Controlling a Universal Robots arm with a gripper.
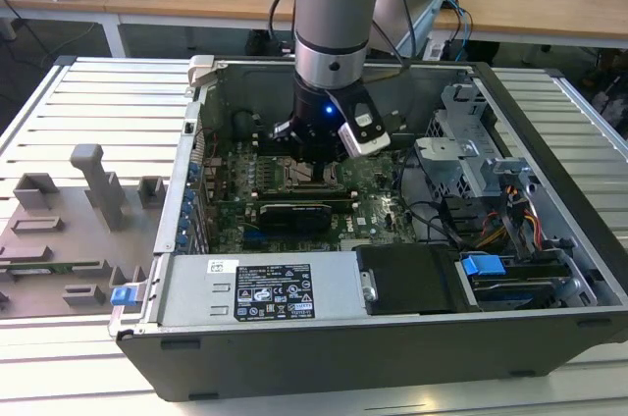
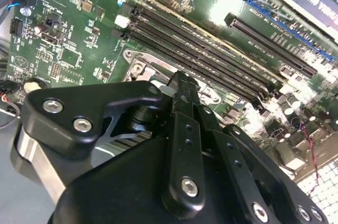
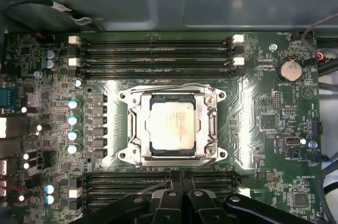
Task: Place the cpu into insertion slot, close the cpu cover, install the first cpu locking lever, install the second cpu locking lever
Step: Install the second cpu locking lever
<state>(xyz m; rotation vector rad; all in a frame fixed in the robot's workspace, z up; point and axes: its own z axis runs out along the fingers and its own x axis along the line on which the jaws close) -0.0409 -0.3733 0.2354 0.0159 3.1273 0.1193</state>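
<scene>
- Cpu [image 3: 172, 124] is sitting flat in the insertion slot [image 3: 141, 126] on my first wrist view, its dull silvery top facing the camera and its edges square with the socket.
- I am seeing the cpu cover [image 3: 211, 121] lying down around the chip, its metal frame bordering the chip on all sides with the chip showing through the cut-out centre.
- I am reading thin wire levers running along the frame's edges, but I cannot tell whether they are latched.
- I am holding the gripper [image 1: 312, 156] low inside the open computer case [image 1: 324, 338], right above the green board [image 1: 378, 190] around the socket area in the exterior view.
- I am seeing the gripper's black linkage close up in the second wrist view, with the long black memory slots [image 2: 211, 55] running just beyond it; its fingers are clenched, with nothing between them.
- I am noting a grey tray of fixtures [image 1: 69, 230] lying on the slatted table [image 1: 98, 92] at the exterior view's left, well apart from the arm.
</scene>
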